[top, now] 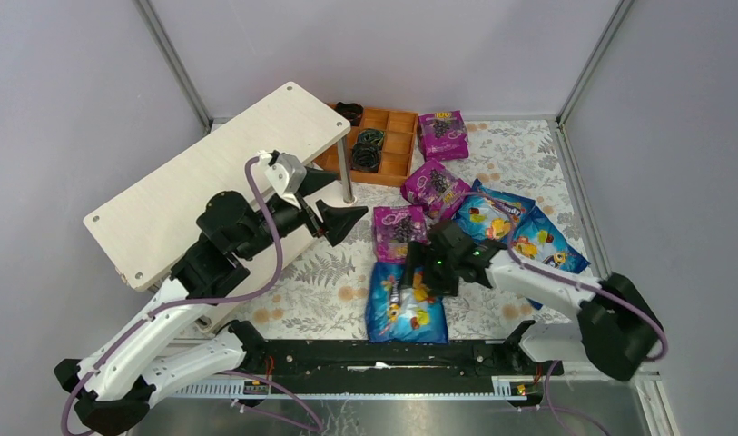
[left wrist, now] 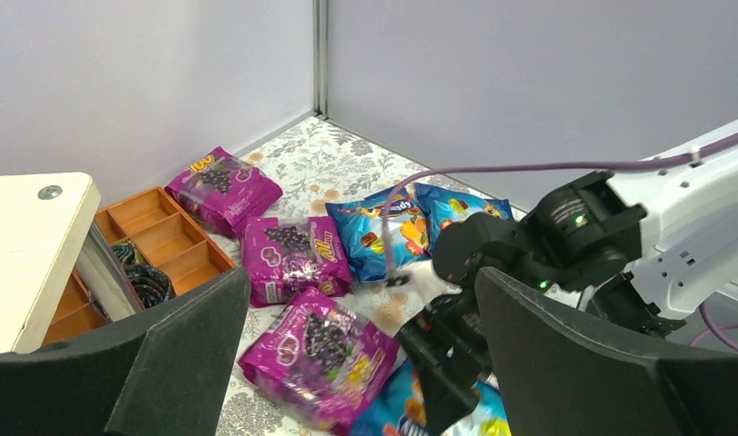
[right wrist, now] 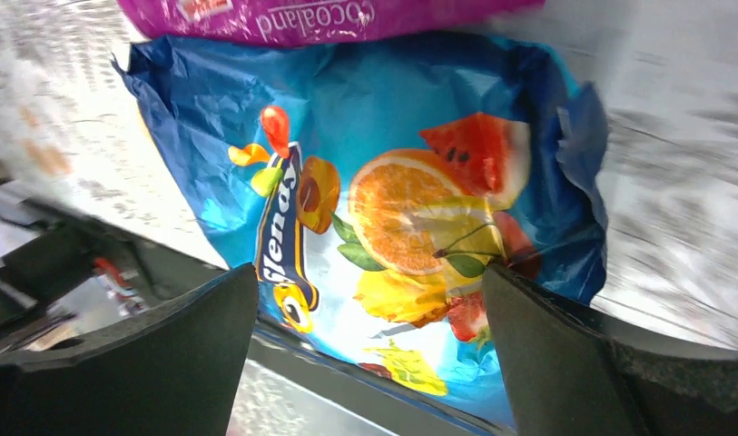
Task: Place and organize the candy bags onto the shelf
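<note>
candy bags (top: 435, 186) scattered across the table's (top: 319, 291) middle and right side, all off the shelf (top: 211, 173) by the left edge. right jaws wide apart just above the blue bag (top: 410, 318) at the front edge, partly hiding it. left jaws apart, empty, near the metal post (top: 346, 173). lower tier mostly hidden.

Six candy bags lie right of centre: three magenta candy bags (top: 442, 134), (top: 433, 186), (top: 399, 229) and three blue candy bags (top: 406, 316), (top: 485, 214), (top: 551, 245). One shelf (top: 192, 182) stands at left, one wooden tray (top: 397, 145) at upper centre, holding three visible black coiled rings (top: 366, 159).
</note>
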You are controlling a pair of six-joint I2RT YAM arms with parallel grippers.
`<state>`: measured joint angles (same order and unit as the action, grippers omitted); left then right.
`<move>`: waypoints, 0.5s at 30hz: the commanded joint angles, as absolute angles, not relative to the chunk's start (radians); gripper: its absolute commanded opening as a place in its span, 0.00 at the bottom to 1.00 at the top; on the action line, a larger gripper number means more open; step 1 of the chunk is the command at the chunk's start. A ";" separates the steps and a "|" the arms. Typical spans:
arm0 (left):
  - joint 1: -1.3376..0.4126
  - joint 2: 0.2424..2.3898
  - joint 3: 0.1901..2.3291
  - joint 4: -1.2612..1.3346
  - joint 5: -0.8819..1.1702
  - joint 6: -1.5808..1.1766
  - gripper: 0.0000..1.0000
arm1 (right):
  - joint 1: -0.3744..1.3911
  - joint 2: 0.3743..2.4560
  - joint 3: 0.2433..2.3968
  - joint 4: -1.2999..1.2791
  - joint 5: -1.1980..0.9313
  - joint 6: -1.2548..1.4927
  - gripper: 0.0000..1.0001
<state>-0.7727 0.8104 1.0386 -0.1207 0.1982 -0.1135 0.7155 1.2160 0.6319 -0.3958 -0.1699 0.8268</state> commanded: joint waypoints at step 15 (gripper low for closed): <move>-0.761 0.811 1.041 -0.077 0.181 -0.115 0.99 | 0.740 1.398 0.753 -0.225 -0.326 0.661 1.00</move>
